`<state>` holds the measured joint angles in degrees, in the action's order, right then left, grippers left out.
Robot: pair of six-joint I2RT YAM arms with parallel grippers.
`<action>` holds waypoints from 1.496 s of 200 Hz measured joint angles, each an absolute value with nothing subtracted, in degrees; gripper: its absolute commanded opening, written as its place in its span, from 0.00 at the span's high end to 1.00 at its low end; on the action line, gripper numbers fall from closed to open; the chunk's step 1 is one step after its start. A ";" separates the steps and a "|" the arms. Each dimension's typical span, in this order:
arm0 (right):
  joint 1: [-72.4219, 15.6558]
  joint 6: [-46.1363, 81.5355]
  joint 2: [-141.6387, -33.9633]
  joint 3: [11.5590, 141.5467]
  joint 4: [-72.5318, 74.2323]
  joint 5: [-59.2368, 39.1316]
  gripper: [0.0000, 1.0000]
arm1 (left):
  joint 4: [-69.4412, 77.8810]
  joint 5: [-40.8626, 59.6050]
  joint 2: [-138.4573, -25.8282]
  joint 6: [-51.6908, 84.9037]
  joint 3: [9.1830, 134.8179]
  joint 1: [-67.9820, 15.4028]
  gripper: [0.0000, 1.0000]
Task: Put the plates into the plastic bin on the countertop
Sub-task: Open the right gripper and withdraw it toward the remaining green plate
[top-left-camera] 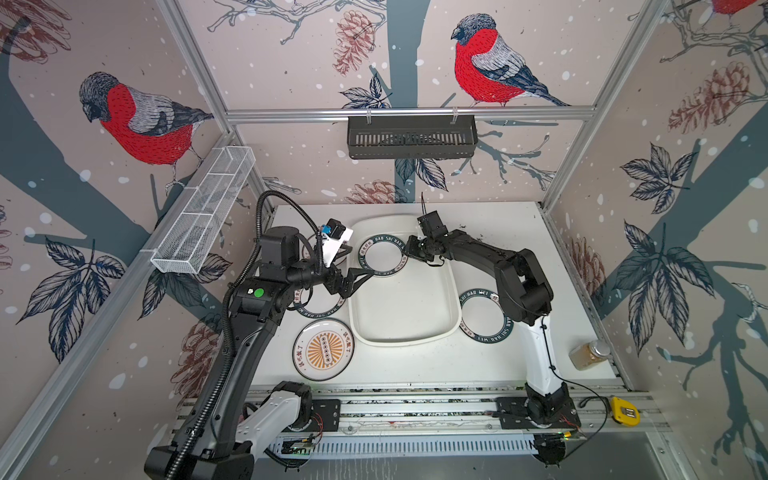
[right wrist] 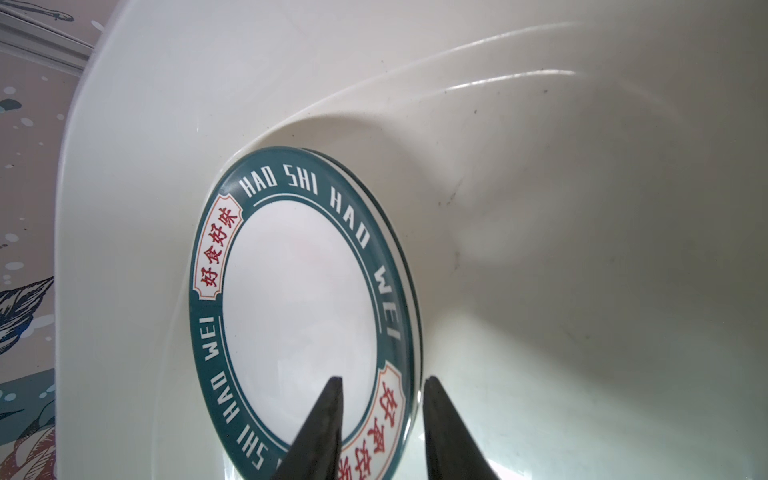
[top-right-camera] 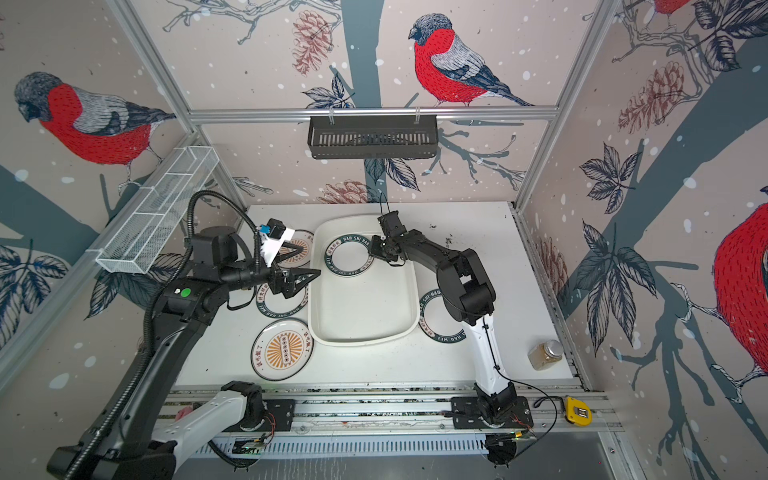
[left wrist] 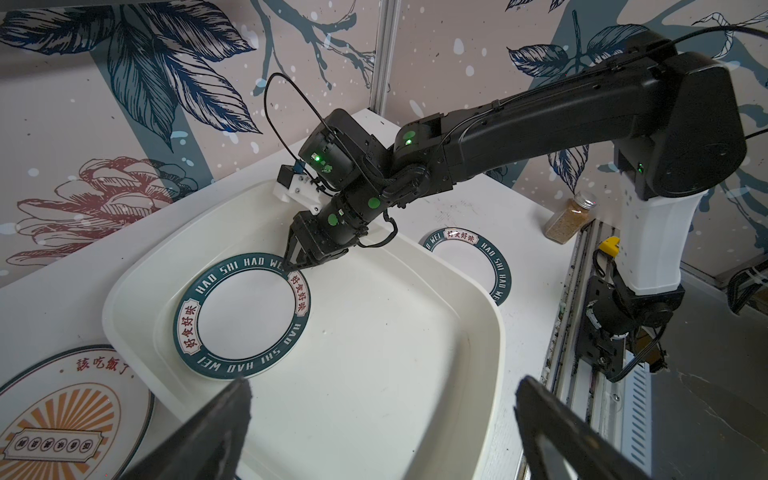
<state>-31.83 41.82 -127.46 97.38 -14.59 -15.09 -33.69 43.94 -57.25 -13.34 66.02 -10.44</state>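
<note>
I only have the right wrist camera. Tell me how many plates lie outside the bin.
Observer: Four plates show on the countertop: three left of the bin, one right of it.
Operator: Report the left fingers.
Observer: The left fingers are wide open and empty, above the bin's left rim.
Operator: Flag any clutter.
Observer: A small jar stands near the countertop's front right corner.

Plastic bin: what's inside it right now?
Two stacked green-rimmed plates lie near the plastic bin's far-left corner, right gripper at their rims. Anything beneath those plates is hidden.
</note>
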 measured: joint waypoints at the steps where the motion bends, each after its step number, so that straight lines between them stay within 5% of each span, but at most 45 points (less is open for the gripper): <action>1: -31.83 41.82 -127.44 97.38 -14.61 -15.09 0.65 | -33.69 43.94 -57.25 -13.34 66.02 -10.44 0.02; 67: -31.86 40.40 -119.94 97.08 -16.32 -12.82 0.65 | -33.69 43.90 -57.23 -13.37 66.04 -10.44 0.02; 142: -30.79 38.24 -98.26 82.46 -16.47 -7.51 0.63 | -33.69 43.90 -57.98 -13.50 66.04 -10.44 0.02; 225: -17.10 40.56 -71.61 52.36 -16.12 -6.07 0.50 | -33.69 44.18 -58.67 -13.50 65.78 -10.50 0.02; 299: -4.34 42.72 -57.87 38.46 -21.71 -7.18 0.42 | -33.78 44.58 -59.00 -14.00 65.93 -10.61 0.02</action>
<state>-4.34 42.72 -57.87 38.46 -21.71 -7.18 -33.78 44.58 -59.00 -14.00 65.93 -10.61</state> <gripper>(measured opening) 0.575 0.981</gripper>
